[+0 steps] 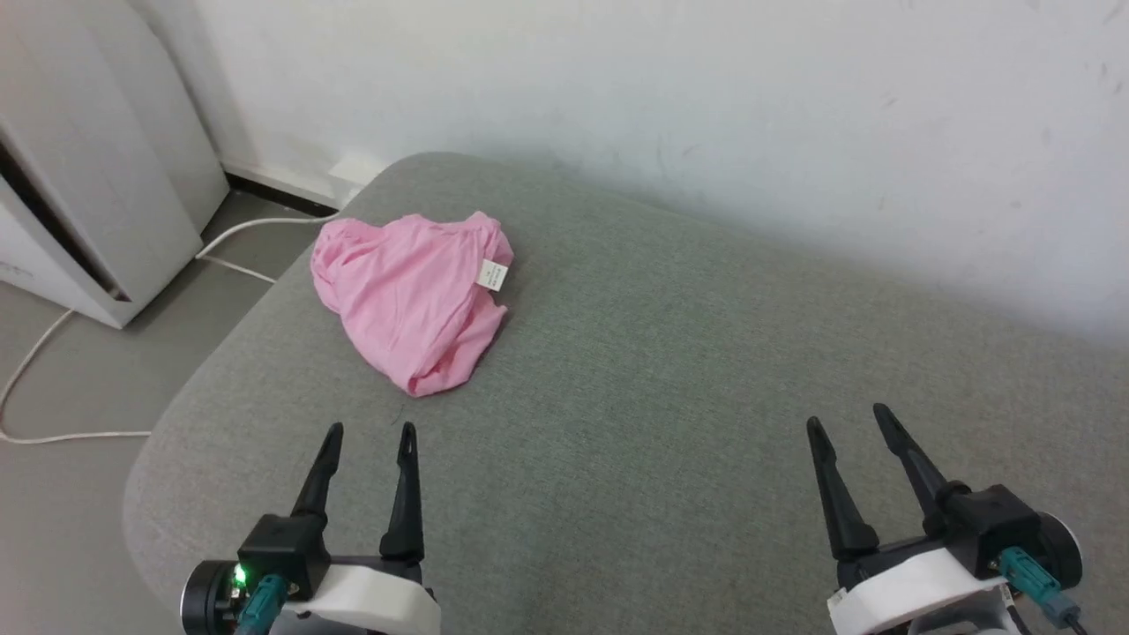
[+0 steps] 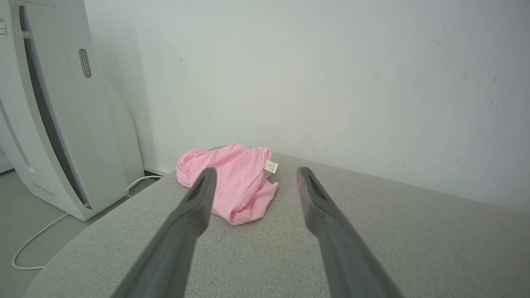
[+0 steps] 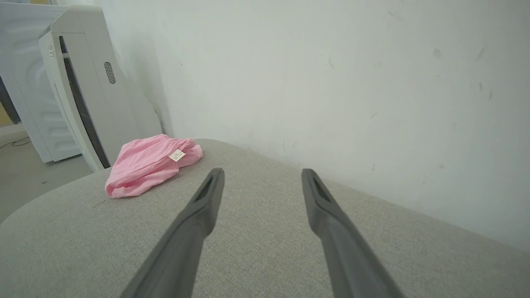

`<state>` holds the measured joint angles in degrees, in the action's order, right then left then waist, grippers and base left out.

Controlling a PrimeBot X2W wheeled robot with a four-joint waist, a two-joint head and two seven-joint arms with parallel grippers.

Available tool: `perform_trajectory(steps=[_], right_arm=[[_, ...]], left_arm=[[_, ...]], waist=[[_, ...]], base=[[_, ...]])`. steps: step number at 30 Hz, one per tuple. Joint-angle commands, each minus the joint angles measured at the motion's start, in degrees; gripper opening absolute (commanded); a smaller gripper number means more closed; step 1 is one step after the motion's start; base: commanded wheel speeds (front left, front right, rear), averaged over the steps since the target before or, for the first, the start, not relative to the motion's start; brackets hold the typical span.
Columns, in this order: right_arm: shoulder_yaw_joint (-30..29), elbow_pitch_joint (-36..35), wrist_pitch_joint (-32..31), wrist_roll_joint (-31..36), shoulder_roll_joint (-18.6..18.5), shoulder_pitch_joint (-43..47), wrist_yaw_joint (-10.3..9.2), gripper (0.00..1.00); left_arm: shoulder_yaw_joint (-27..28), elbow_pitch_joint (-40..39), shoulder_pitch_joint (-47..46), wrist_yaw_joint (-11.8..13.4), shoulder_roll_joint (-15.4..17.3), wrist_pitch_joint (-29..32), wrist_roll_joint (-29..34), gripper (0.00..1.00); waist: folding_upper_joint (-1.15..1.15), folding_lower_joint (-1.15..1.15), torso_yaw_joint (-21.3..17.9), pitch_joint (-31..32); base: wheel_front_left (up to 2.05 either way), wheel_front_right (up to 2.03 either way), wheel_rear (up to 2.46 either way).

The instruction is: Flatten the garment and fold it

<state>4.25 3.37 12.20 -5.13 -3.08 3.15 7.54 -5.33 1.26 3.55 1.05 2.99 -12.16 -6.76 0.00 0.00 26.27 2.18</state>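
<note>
The garment (image 1: 410,295) is a bunched heap of light pink cloth on the grey cushioned surface (image 1: 670,370), near its far left corner, with a small white label (image 1: 494,274) on its right side. My left gripper (image 1: 370,430) hovers open just in front of the heap, apart from it, nothing between its fingers. In the left wrist view the garment (image 2: 236,182) lies ahead between the two open fingers (image 2: 194,203). My right gripper (image 1: 849,422) stands open far to the right, over bare cushion. The right wrist view has the garment (image 3: 145,167) off to the left.
A white wall (image 1: 706,106) runs close behind the cushion. A white appliance (image 1: 79,176) stands on the floor to the left, with a white cable (image 1: 53,353) trailing across the grey floor. The cushion's rounded left edge (image 1: 168,423) drops off beside the garment.
</note>
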Motion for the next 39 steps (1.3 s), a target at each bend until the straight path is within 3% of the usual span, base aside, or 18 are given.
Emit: perform_trajectory(steps=[1,20,33,39], right_arm=[[0.25,0.23,0.52,-0.41,0.16,0.66,-0.05,1.00],[0.90,0.68,2.79,-1.18,0.21,1.32,-0.05,1.00],[0.90,0.63,2.80,-0.93,0.21,1.34,-0.05,1.00],[0.72,0.20,2.80,0.42,0.21,0.38,-0.05,1.00]], left_arm=[[-0.18,0.09,0.90,-0.37,-0.10,-0.56,-0.41,1.00],[-1.22,-0.22,1.59,-0.62,-0.12,-2.83,-1.89,1.00],[-1.43,-0.07,1.62,-0.68,-0.12,-2.84,-2.00,1.00],[-1.27,1.58,0.21,-2.01,-0.12,-2.84,-2.16,1.00]], waist=[[0.00,0.00,0.58,0.16],[0.00,0.00,5.61,0.35],[0.00,0.00,5.69,0.04],[0.00,0.00,3.18,-2.47]], base=[[0.00,0.00,0.00],[0.00,0.00,0.00],[0.00,0.00,0.00],[0.00,0.00,0.00]])
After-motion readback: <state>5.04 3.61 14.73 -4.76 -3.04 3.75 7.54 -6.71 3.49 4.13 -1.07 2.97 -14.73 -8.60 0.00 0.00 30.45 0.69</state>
